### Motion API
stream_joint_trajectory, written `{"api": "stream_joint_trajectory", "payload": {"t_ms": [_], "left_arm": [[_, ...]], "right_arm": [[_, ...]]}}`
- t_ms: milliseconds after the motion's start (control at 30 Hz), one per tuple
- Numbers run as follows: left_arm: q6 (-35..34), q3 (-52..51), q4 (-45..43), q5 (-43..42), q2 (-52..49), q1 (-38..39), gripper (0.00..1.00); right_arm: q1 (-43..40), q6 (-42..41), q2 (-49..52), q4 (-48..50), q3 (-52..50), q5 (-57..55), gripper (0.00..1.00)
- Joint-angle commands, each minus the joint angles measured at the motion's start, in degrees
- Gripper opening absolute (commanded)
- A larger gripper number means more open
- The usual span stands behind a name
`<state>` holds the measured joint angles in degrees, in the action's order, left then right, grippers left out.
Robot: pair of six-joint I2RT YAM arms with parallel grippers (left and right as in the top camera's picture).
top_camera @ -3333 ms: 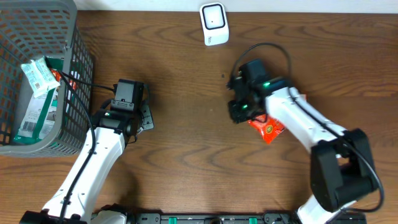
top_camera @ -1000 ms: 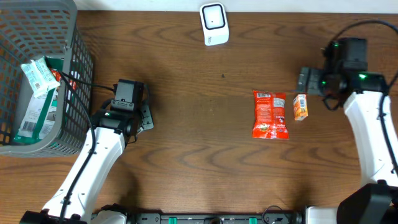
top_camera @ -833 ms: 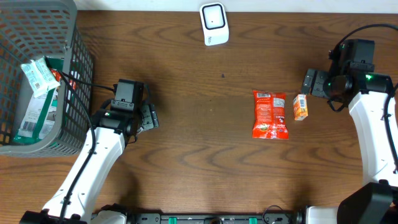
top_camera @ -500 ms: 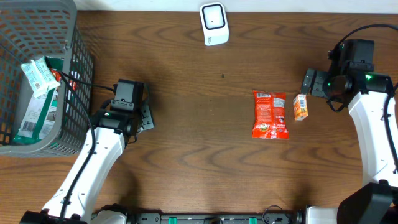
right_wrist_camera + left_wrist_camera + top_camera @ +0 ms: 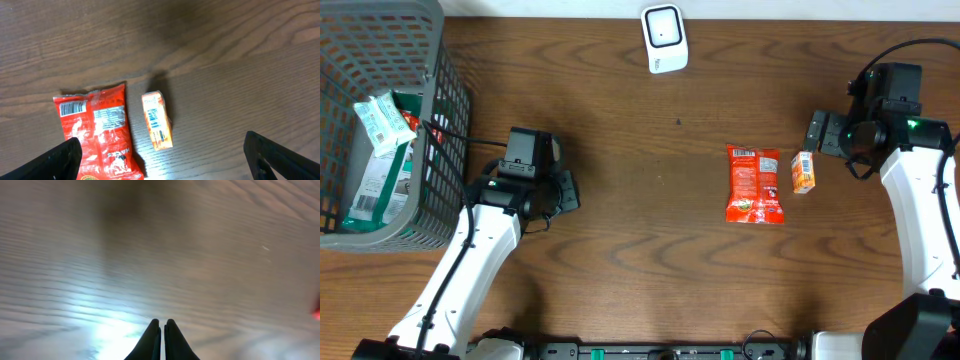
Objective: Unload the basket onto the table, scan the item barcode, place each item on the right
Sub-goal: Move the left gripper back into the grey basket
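Note:
A red snack bag (image 5: 755, 185) lies flat right of the table's middle, with its label and barcode face up (image 5: 97, 132). Just to its right lies a small orange box (image 5: 803, 171), also flat (image 5: 157, 127). The white barcode scanner (image 5: 664, 38) stands at the back edge. My right gripper (image 5: 817, 133) hovers right of the box, open wide and empty; in the right wrist view, both items show below the right gripper (image 5: 162, 147), not between its jaws. My left gripper (image 5: 563, 190) is on the left side, shut on nothing (image 5: 161, 329), over bare wood.
A grey mesh basket (image 5: 445, 110) holding several packets fills the back left corner, close to the left arm. Cables loop off both arms.
The left gripper's jaws have closed on nothing. The right arm has pulled back from the table's middle to the right, leaving the red bag flat, and has held still for the last half second.

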<state>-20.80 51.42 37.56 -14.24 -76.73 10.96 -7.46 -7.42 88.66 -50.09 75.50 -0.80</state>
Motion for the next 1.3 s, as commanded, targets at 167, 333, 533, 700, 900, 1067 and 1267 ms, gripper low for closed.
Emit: {"api": "stream_joint_trajectory", "payload": {"t_ms": [167, 333, 533, 700, 900, 1067, 1267], "left_arm": [[-0.02, 20.70, 15.61, -9.75, -0.42, -0.13, 0.07], [0.00, 39.32, 23.45, -6.16, -0.44, -0.44, 0.07], [0.44, 58.12, 24.39, 9.70, -0.44, -3.89, 0.07], [0.55, 62.60, 22.34, 19.02, -0.24, -8.00, 0.10], [6.16, 62.51, 22.12, 25.44, -0.79, -14.16, 0.12], [6.16, 62.31, 22.43, 25.42, -3.02, -18.21, 0.27], [6.10, 62.31, 22.40, 25.42, -7.58, -21.40, 0.41]], "right_arm": [[-0.37, -0.87, -0.17, -0.09, 0.68, 0.26, 0.99], [-0.37, -0.85, -0.17, -0.09, 0.68, 0.26, 0.99], [-0.37, -0.87, -0.17, -0.09, 0.68, 0.26, 0.99], [-0.37, -0.85, -0.17, -0.09, 0.68, 0.26, 0.99], [-0.37, -0.87, -0.17, -0.09, 0.68, 0.26, 0.99], [-0.37, -0.85, -0.17, -0.09, 0.68, 0.26, 0.99], [-0.37, -0.87, -0.17, -0.09, 0.68, 0.26, 0.99]]}}
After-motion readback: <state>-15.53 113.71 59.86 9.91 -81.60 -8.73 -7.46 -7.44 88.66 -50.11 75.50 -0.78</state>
